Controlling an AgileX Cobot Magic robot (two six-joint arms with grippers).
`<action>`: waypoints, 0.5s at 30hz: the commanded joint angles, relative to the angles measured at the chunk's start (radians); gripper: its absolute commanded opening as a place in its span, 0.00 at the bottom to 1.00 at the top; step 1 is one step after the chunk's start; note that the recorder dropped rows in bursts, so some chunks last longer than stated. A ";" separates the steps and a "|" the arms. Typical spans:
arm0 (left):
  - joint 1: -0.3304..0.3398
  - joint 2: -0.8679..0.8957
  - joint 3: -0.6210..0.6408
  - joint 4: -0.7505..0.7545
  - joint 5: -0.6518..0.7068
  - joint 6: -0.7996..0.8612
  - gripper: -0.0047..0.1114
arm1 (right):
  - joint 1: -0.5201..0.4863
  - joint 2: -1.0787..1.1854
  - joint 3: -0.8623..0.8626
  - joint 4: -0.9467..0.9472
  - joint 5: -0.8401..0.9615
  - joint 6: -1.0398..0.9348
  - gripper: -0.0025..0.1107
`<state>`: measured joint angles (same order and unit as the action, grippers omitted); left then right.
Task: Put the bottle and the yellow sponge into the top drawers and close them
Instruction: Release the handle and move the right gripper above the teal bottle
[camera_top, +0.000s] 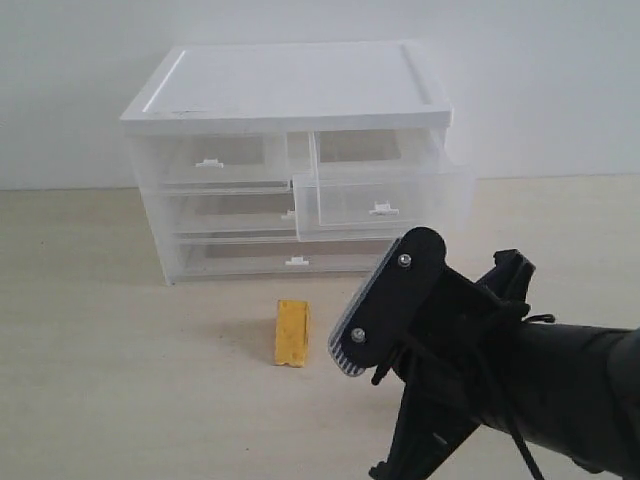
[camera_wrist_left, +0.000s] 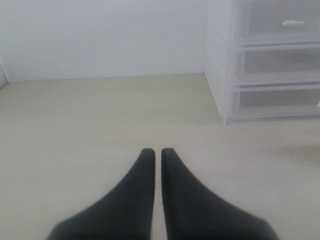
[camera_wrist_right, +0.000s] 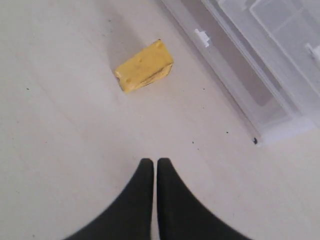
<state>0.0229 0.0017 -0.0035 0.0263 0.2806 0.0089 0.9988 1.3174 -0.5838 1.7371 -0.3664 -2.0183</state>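
The yellow sponge (camera_top: 292, 333) lies on the table in front of the cabinet (camera_top: 290, 85). In the right wrist view the sponge (camera_wrist_right: 144, 66) sits ahead of my right gripper (camera_wrist_right: 152, 161), well apart from it; the jaws are shut and hold nothing. The top right drawer (camera_top: 385, 195) is pulled out, while the top left drawer (camera_top: 215, 160) is pushed in. My left gripper (camera_wrist_left: 157, 150) is shut and empty over bare table, to the left of the cabinet (camera_wrist_left: 225, 65). The bottle is not visible in any view.
My right arm (camera_top: 470, 360) fills the lower right of the exterior view. Two full-width drawers (camera_top: 290, 255) below the top ones are pushed in. A white wall stands behind the cabinet. Light wooden tabletop (camera_top: 120, 350) surrounds the sponge.
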 joint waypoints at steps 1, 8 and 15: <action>0.002 -0.002 0.004 -0.007 0.000 -0.009 0.08 | -0.069 -0.009 0.005 0.007 0.149 -0.108 0.02; 0.002 -0.002 0.004 -0.007 -0.002 -0.009 0.08 | -0.195 -0.009 0.009 -0.351 0.692 -0.065 0.02; 0.002 -0.002 0.004 -0.007 -0.002 -0.009 0.08 | -0.408 -0.009 -0.063 -1.017 1.173 0.614 0.02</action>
<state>0.0229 0.0017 -0.0035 0.0263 0.2806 0.0089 0.6600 1.3159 -0.6030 0.9910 0.6344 -1.6911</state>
